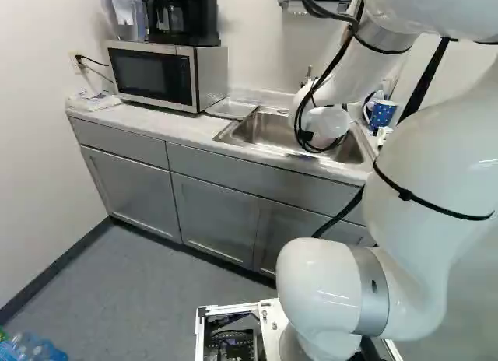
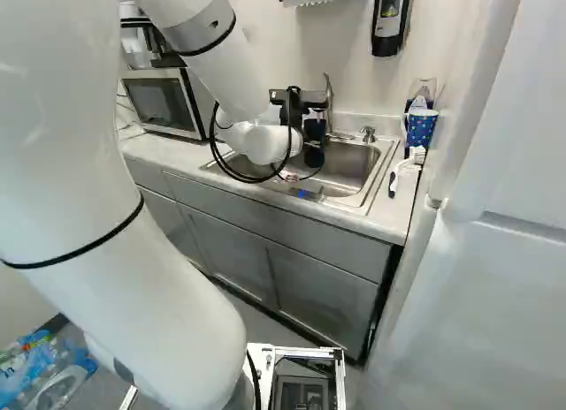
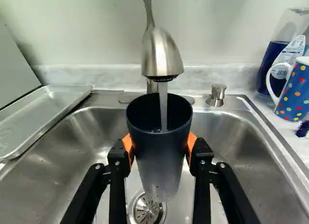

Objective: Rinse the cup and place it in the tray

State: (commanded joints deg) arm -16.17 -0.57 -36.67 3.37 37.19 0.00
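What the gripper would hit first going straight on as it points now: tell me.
Most likely the faucet: its base stands beyond the cup held in the gripper, with the backsplash behind. How much gap remains is hard to judge.

The faucet (image 3: 161, 52) blocks the way above and ahead of the hand (image 2: 309, 118), over the cup (image 3: 161, 156). Both sides offer open room inside the sink (image 3: 236, 151), bounded by the tray (image 3: 46, 110) one way, the mug (image 3: 293, 96) the other.
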